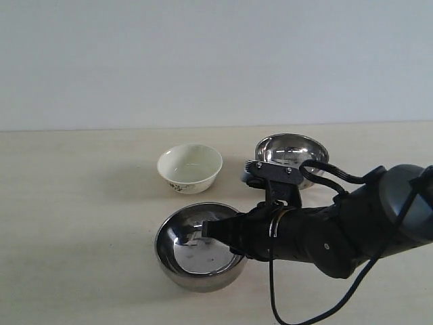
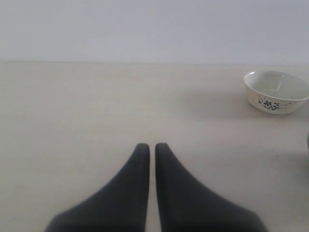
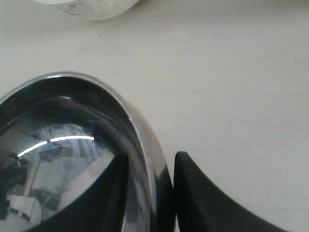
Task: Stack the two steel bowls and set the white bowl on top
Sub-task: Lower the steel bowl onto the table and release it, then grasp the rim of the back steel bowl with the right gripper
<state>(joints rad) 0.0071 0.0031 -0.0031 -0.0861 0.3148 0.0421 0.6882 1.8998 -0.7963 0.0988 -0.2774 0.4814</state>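
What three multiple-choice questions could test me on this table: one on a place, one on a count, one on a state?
1. Where is the white bowl?
A. Inside a steel bowl.
B. Alone on the table.
C. In a gripper.

2. How many steel bowls are there?
A. Two.
B. One.
C. Three.

3. What is the right gripper doing?
A. Hanging open over the table.
B. Holding the white bowl.
C. Pinching a steel bowl's rim.

Answers:
1 B: it stands apart from both steel bowls.
2 A: there are the near steel bowl and the far steel bowl.
3 C: one finger is inside the near steel bowl's rim and one is outside.
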